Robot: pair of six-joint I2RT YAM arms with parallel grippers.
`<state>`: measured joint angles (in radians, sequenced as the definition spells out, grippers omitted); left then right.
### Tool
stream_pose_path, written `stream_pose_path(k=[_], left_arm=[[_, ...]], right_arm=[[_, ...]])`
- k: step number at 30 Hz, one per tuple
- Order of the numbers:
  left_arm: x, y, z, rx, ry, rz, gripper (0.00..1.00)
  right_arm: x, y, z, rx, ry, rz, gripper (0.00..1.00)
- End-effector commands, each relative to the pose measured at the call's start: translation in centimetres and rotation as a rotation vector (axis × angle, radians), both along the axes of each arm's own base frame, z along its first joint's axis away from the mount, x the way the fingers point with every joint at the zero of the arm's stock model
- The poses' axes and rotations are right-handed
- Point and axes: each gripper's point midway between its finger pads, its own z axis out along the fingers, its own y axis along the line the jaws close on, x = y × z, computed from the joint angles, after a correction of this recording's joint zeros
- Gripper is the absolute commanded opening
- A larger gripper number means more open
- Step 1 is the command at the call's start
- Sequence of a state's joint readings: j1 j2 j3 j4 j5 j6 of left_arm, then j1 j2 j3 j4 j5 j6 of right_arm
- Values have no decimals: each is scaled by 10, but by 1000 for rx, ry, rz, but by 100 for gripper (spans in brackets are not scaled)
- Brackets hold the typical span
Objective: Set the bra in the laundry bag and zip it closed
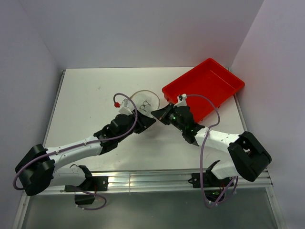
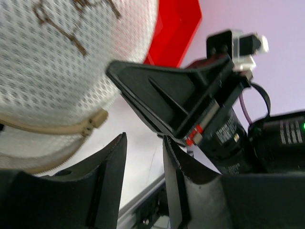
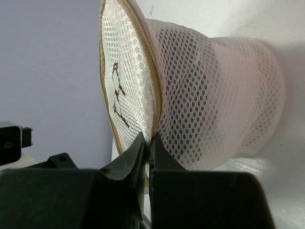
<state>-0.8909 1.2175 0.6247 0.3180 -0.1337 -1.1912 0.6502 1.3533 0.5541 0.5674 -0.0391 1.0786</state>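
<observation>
Laundry bag [image 3: 205,95] rim between right fingers [image 3: 128,162], just beyond parted left fingers [image 2: 107,176]

The laundry bag [image 3: 205,95] is soft white mesh cloth, open-weave and translucent, with a finer mesh on its lid and beige woven zip tape [image 2: 57,129] round the rim. The tray [image 1: 209,86] is smooth, glossy red plastic. The table [image 1: 90,105] is matt white, faintly scuffed. The left gripper [image 2: 144,143] has matt black plastic fingers [image 2: 107,181]. The rail [image 1: 157,180] at the near edge is brushed, silvery metal
</observation>
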Motion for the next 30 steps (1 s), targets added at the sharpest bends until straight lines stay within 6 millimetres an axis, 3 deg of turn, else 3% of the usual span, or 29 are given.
stream_pose_path(k=[1, 17, 26, 30], left_arm=[[14, 3, 11, -56, -27, 85, 43], [20, 16, -9, 63, -9, 141, 35], [28, 8, -25, 163, 6, 123, 38], [34, 8, -23, 200, -9, 140, 41]], right_arm=[[1, -2, 23, 26, -84, -15, 0], [-1, -6, 24, 25, -112, -21, 0], [0, -5, 23, 12, -120, -14, 0], [-2, -3, 22, 2, -122, 2, 0]])
